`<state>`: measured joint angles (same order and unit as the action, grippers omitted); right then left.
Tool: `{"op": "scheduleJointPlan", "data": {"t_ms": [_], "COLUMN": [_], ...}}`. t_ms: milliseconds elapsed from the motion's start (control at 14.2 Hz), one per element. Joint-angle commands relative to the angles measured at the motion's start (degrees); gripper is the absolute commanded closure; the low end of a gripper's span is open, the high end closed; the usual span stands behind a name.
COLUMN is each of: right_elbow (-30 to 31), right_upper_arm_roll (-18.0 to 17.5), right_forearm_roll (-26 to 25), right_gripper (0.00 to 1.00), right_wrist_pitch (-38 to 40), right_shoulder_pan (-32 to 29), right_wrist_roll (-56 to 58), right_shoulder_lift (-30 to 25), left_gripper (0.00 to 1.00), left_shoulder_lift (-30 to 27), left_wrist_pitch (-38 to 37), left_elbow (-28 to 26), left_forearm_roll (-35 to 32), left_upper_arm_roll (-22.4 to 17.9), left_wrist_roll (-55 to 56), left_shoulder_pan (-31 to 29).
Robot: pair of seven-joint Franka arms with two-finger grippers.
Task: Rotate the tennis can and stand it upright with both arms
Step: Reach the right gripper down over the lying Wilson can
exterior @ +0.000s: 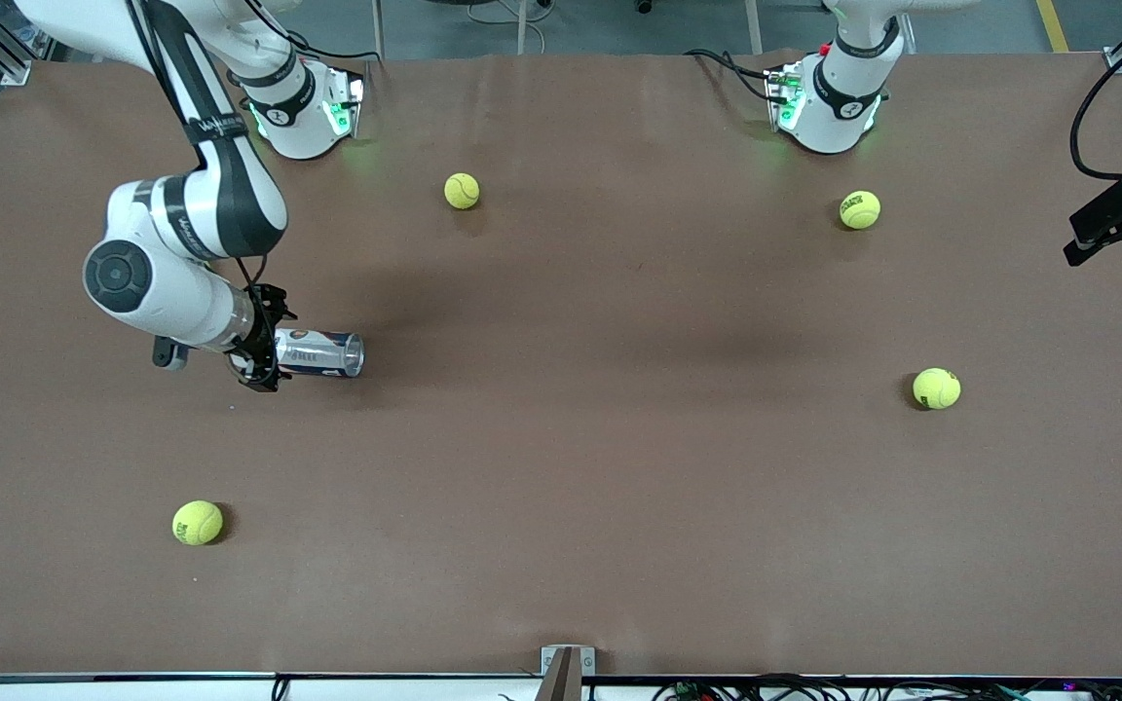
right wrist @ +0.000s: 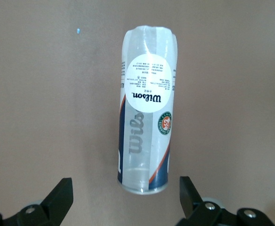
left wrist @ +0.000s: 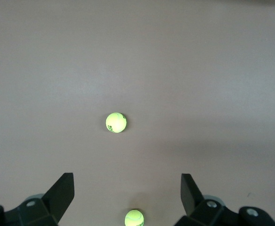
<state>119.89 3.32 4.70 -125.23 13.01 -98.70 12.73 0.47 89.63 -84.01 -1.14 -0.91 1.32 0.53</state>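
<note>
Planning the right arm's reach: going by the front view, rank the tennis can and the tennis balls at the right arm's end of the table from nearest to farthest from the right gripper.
1. tennis can, lying on its side at the open right gripper.
2. tennis ball nearest the front camera.
3. tennis ball near the right arm's base: only slightly farther than the second.

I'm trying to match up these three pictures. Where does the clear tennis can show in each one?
Front view: the tennis can lies on its side near the right arm's end of the table, at the open right gripper.
Right wrist view: the tennis can fills the middle, between the open fingers.
Left wrist view: not in it.
Shared landmark: the brown table.
</note>
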Motion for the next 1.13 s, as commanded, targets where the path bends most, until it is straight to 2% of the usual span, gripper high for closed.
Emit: {"op": "scheduleJointPlan", "data": {"t_ms": [0, 492, 1055], "right_elbow": [3.5, 5.88, 6.93], "right_upper_arm_roll": [0.37, 0.55, 0.55], "right_forearm_roll": [0.05, -0.04, -0.39], "right_gripper": [0.0, 0.0, 0.0], "right_wrist_pitch": [-3.78, -11.87, -12.58], "right_shoulder_pan": [0.26, 0.26, 0.26], "right_wrist_roll": [-1.76, -2.02, -2.02], "right_shoulder_lift": [-0.34, 3.27, 5.12], "left_gripper": [0.0, 0.0, 0.0], "left_shoulder_lift": [-0.11, -0.11, -0.03], "left_wrist_pitch": [-0.42, -0.42, -0.42], "left_elbow": [0.61, 0.69, 0.61], "left_forearm_roll": [-0.09, -0.09, -0.09], "left_upper_arm_roll": [0.03, 0.03, 0.03], "left_wrist_roll": [-1.14, -1.14, -1.06], "left_shoulder_pan": [-0.09, -0.09, -0.09]}}
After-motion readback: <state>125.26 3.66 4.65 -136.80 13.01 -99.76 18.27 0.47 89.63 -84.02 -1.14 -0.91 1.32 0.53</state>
